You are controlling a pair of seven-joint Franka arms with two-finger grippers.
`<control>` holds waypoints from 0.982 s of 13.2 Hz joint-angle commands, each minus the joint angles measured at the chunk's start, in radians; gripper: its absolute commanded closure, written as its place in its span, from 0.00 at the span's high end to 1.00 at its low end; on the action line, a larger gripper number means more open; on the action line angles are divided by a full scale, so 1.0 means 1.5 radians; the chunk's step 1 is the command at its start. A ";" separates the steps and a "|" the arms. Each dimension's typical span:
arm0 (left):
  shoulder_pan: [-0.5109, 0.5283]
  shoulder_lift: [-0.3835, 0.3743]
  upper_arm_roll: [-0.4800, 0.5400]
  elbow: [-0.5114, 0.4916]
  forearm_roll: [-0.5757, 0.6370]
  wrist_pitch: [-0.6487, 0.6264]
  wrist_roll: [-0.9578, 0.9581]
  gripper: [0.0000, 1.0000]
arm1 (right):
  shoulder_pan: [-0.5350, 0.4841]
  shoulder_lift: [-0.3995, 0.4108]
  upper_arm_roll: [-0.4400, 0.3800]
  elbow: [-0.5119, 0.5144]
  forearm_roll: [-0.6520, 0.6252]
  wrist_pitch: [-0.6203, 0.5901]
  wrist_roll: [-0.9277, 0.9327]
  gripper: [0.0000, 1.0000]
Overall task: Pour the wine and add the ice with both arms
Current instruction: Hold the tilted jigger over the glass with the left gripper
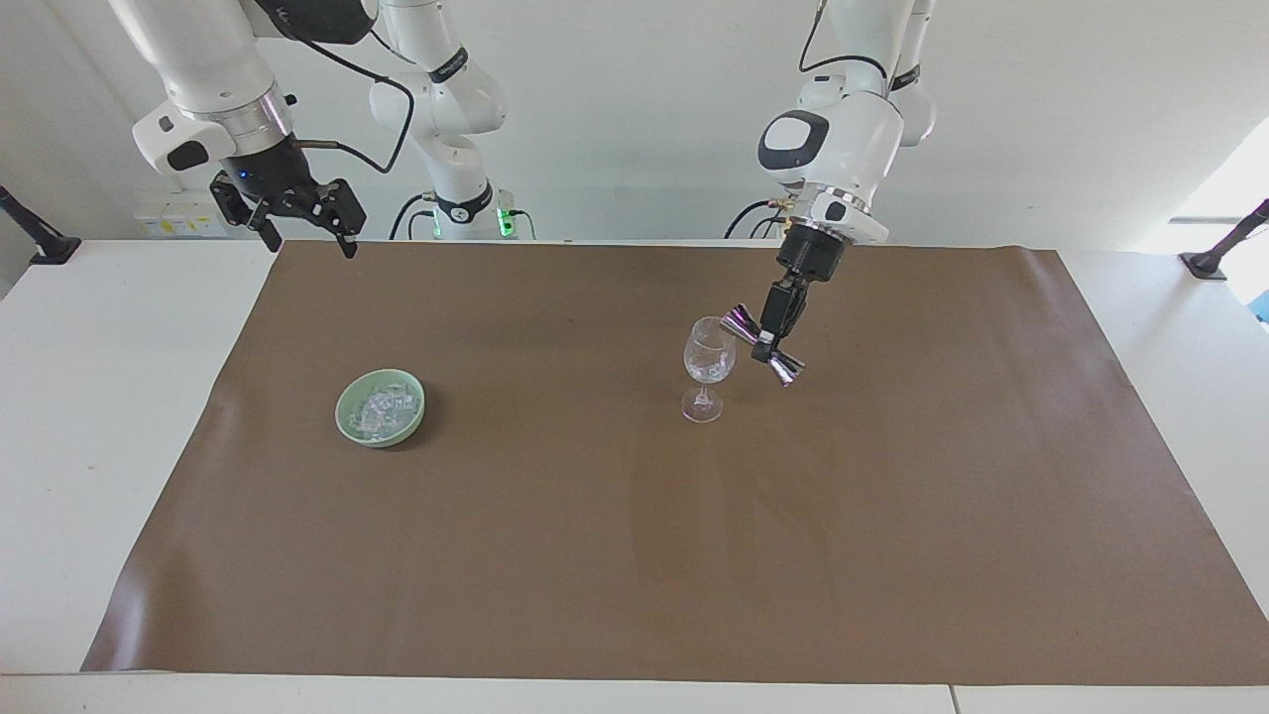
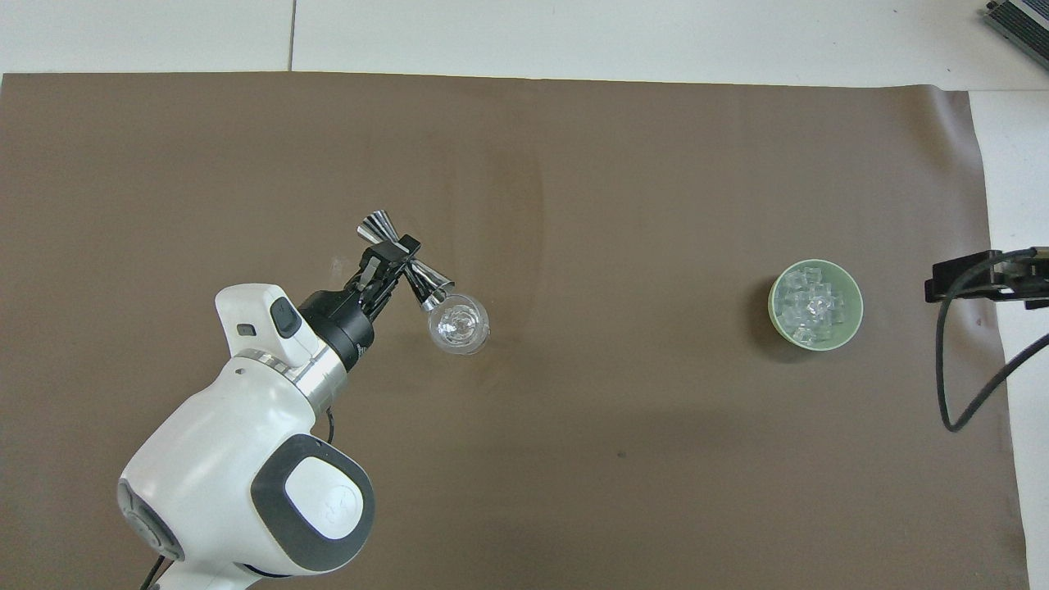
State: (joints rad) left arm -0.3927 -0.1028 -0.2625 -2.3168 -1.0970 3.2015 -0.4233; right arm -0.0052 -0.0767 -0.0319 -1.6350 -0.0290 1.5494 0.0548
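A clear wine glass (image 1: 708,367) (image 2: 460,324) stands upright on the brown mat. My left gripper (image 1: 766,344) (image 2: 396,252) is shut on the waist of a silver double-ended jigger (image 1: 761,345) (image 2: 406,262). The jigger is tilted, with one cup at the glass's rim. A pale green bowl (image 1: 380,408) (image 2: 815,305) of clear ice cubes (image 1: 377,409) (image 2: 810,304) sits toward the right arm's end of the table. My right gripper (image 1: 297,213) (image 2: 975,280) is open and empty, up in the air over the mat's edge at that end. The right arm waits.
The brown mat (image 1: 634,555) (image 2: 574,164) covers most of the white table (image 1: 89,397). A black cable (image 2: 955,385) hangs from the right arm. Black clamps (image 1: 35,238) sit at the table's corners.
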 commanded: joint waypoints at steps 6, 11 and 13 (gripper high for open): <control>-0.014 0.005 0.008 -0.003 0.000 0.016 0.044 0.00 | -0.003 -0.016 0.001 -0.042 0.011 0.061 0.005 1.00; -0.009 0.003 0.008 -0.006 0.000 -0.004 0.043 0.00 | -0.011 -0.027 -0.002 -0.067 0.039 0.081 0.004 1.00; 0.011 -0.008 0.014 -0.003 0.001 -0.074 0.042 0.00 | -0.010 -0.027 -0.002 -0.068 0.039 0.081 0.002 1.00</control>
State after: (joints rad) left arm -0.3918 -0.0938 -0.2568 -2.3192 -1.0974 3.1627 -0.3695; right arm -0.0070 -0.0859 -0.0408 -1.6989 0.0095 1.6481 0.0548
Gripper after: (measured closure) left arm 0.784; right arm 0.000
